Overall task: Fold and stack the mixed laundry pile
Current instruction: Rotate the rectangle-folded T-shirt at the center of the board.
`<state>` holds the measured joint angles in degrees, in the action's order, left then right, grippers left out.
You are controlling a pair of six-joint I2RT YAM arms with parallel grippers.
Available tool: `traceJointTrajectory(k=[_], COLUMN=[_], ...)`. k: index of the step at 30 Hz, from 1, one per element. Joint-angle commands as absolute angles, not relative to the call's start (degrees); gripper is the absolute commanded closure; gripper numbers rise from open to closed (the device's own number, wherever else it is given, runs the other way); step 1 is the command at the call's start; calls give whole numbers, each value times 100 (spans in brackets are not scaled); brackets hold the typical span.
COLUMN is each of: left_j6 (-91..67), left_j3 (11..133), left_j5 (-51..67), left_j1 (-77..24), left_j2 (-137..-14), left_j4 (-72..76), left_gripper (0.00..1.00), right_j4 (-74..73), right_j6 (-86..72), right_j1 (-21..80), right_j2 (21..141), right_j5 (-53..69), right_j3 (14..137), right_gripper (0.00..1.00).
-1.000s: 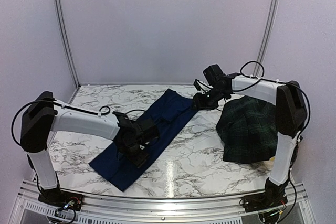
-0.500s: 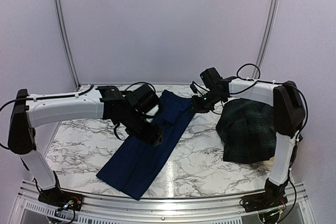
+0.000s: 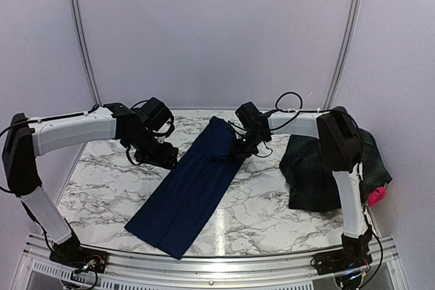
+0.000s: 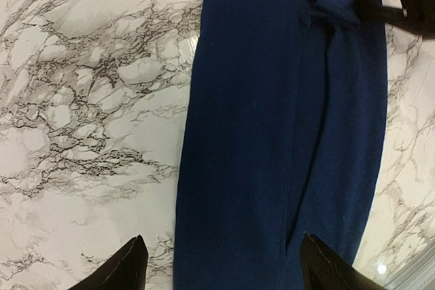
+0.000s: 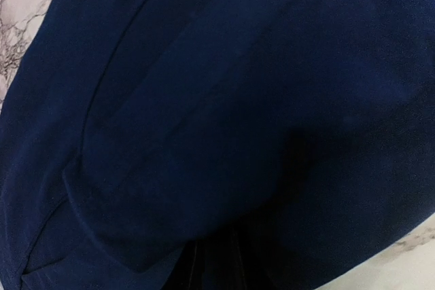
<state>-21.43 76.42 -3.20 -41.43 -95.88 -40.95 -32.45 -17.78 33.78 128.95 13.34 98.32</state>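
On the marble table (image 3: 102, 181) the navy-blue cloth (image 3: 190, 188) lies flat as one long narrow strip, running from about 12 o'clock at the far side down toward 7 o'clock near the front edge. The left gripper (image 3: 168, 158) hangs over the edge of the cloth, at its 9 o'clock side and nearer to the far end. In the left wrist view its two fingertips (image 4: 126, 269) stand wide apart, with nothing between them; the cloth and the table are seen below them. The right gripper (image 3: 239, 149) is down at the 3 o'clock edge of the cloth, close to the far end, and its black fingers touch the fabric where a small fold is pushed up. The right wrist view is filled almost fully by dark blue fabric, and the fingers are hard to separate from it, so I cannot tell if they are closed on the cloth. The green-and-navy plaid garment (image 3: 316, 174) lies in a heap at 3 o'clock, apart from the cloth. A small pink piece (image 3: 376, 196) shows at its 4 o'clock edge.
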Motion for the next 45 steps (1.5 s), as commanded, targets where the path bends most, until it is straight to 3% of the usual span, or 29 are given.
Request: traceJointTrajectory(k=[1,10,15,19,24,34,39,45], left_j6=[-1479,-535,-337,-281,-408,-1185,-1976,-2944], left_j3=[7211,6791,6922,6938,6983,7455,7810,7386], left_j5=[-140,-198,-137,-116,-193,-26,-88,-611], left_j1=[-4220,-5029,-5203,-5365,-5741,-6814,-7032,-6882], left_j2=[-9274,-9609,-10020,-10465,-10909,-11259,-11333,-10291], left_j4=[-3869,-3702,-3609,-3528,-3507,-3508,-3292,-3060], left_gripper=[22,42,48,57,62,64,58,41], right_j4=[-3486,-4268,-3988,-3881,-3674,-3587,-3501,-3255], right_j6=[-1516,-902,-857,-840,-900,-847,-896,-1392], right_j1=[2920,2579,2536,2540,2540,2539,2540,2644], right_j2=[13354,15340,15288,14646,13640,12206,11278,9743], right_j5=[1034,1059,1101,1126,1247,1376,1725,2738], right_j3=[10306,13708,13822,13362,12522,10922,9759,7788], right_gripper=[86,86,84,78,70,69,69,67])
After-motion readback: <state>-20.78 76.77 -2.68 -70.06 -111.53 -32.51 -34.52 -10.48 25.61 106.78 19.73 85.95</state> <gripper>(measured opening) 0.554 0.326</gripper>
